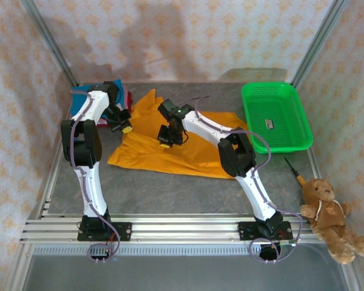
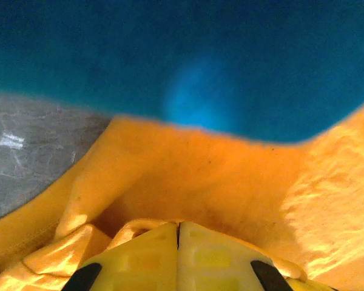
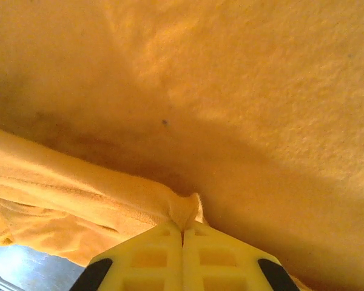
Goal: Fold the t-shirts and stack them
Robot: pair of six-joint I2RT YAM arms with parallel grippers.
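- left gripper: jaws fully together. orange shirt is bunched around the tips with a hem fold caught there (how much cloth is in the seam, can't tell).
- right gripper: jaws pressed tight on a nipped ridge of orange cloth. The ridge runs off toward 9 o'clock in the wrist view.
- Top view: the left gripper sits at the orange shirt's 10 o'clock edge. The right gripper is over the shirt's upper middle.
- The orange shirt lies rumpled mid-table, one corner pulled up toward 12 o'clock.
- blue shirt is at the table's 10 o'clock corner, mostly hidden behind the left arm. In the left wrist view it is a blurred blue band across the top, just past the orange cloth.
- red cloth: only a strip shows beside the blue shirt (how many pieces are in that pile, can't tell).
- Both wrist views are very close and soft, with cloth texture readable across much of each frame.
- basket: green mesh at 2 o'clock, apart from the orange shirt. It holds one small dark item, too small to identify.
- bear: brown, at 4 o'clock, slumped off the table's right edge.
- screwdriver lies just beside the bear, at the table's right edge.
- table: grey mottled top.
- rails: aluminium, at 6 o'clock, with both arm bases bolted on.
- wall: pale patterned paper on three sides, with metal posts in the back corners.
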